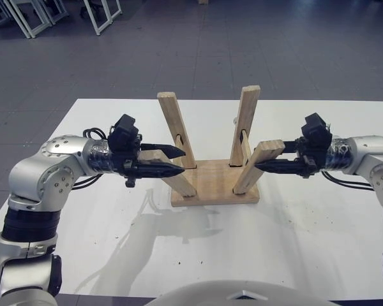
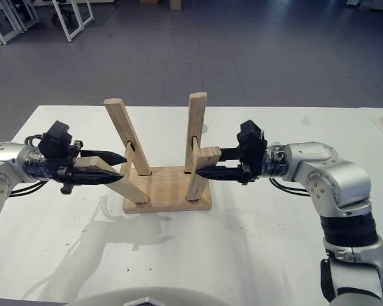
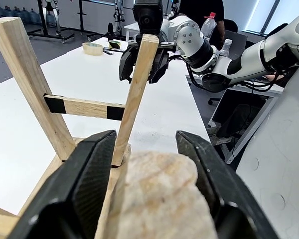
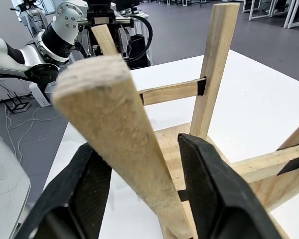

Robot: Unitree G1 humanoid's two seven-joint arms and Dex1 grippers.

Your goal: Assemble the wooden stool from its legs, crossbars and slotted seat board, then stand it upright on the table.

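Left wrist view, left pincer (image 3: 145, 144) clamping leg (image 3: 157, 194), far end hidden

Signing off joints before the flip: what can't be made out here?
Slots in the seat board: head views, covered by leg bases; depth unclear.
Crossbars: head views, mostly behind legs and tools.
Near left leg in left tool: left wrist view, blurred close up, blocks the board.
Near right leg in right tool: right wrist view, base cut by the edge.

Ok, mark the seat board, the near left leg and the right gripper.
seat board (image 1: 212, 183): left eye view, bare face between the legs.
near left leg (image 1: 180, 182): left eye view, lower end by the board.
right gripper (image 1: 263, 157): left eye view, midway between its fingertips.
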